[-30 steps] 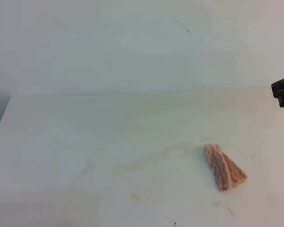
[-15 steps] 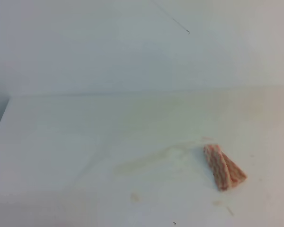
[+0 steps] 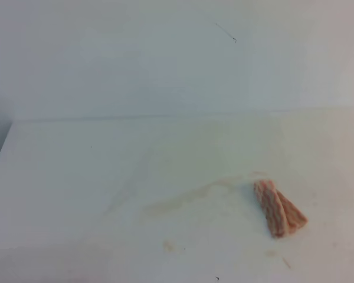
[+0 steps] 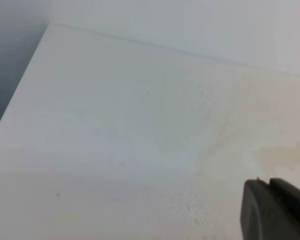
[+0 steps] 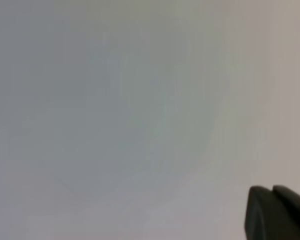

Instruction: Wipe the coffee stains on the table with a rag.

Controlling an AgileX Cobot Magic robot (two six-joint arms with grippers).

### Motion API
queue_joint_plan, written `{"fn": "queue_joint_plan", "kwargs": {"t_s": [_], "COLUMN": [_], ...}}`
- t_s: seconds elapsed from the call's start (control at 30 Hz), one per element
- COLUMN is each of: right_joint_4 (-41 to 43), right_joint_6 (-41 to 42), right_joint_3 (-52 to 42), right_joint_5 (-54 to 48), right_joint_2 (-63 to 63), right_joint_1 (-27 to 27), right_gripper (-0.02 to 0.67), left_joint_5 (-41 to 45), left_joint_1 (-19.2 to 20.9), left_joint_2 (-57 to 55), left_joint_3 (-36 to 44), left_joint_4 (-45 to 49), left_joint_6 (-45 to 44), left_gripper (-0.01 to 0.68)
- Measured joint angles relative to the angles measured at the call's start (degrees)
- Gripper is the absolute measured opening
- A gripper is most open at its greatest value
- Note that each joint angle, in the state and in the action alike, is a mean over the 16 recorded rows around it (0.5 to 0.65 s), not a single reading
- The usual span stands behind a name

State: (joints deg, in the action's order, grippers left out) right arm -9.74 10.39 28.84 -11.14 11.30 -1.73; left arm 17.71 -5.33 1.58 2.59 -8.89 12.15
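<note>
Right pincer (image 5: 277,212) gone from overhead; crumpled woven rag (image 3: 279,208) beside smeared coffee stains (image 3: 183,200).

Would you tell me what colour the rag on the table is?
Pinkish-orange with pale stripes; the rag shows best in the exterior high view.

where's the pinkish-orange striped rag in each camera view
Exterior high: the pinkish-orange striped folded rag lies lower right on the white table, at the right end of the faint tan coffee stains.
Left wrist: rag not in view; only a stain patch at the right edge.
Right wrist: rag not in view; only a plain pale surface.
Shared landmark: the coffee stains, seen in the exterior and left wrist views.
</note>
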Motion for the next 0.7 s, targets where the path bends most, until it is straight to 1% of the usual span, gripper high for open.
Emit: {"fn": "queue_joint_plan", "kwargs": {"t_s": [0.17,0.33,0.53,0.7], "right_joint_4": [-0.05,-0.3,-1.05,-1.64], "right_joint_6": [-0.03,-0.13,-0.28,-0.33], "right_joint_3": [-12.75,-21.99,-27.99,-29.09], "right_joint_5": [3.33,0.82,-3.88,-7.61], "right_joint_2": [-7.62,-11.18,-12.05,-12.04], "right_joint_1": [3.18,5.45,7.3,7.82], "right_gripper": [-0.002,-0.002,-0.002,-0.002], "left_joint_5": [0.0,0.0,0.0,0.0], "left_joint_1": [0.0,0.0,0.0,0.0], "left_joint_2": [0.0,0.0,0.0,0.0], "left_joint_3": [0.0,0.0,0.0,0.0], "left_joint_4": [0.0,0.0,0.0,0.0], "left_joint_6": [0.0,0.0,0.0,0.0], "left_gripper": [0.001,0.001,0.001,0.001]}}
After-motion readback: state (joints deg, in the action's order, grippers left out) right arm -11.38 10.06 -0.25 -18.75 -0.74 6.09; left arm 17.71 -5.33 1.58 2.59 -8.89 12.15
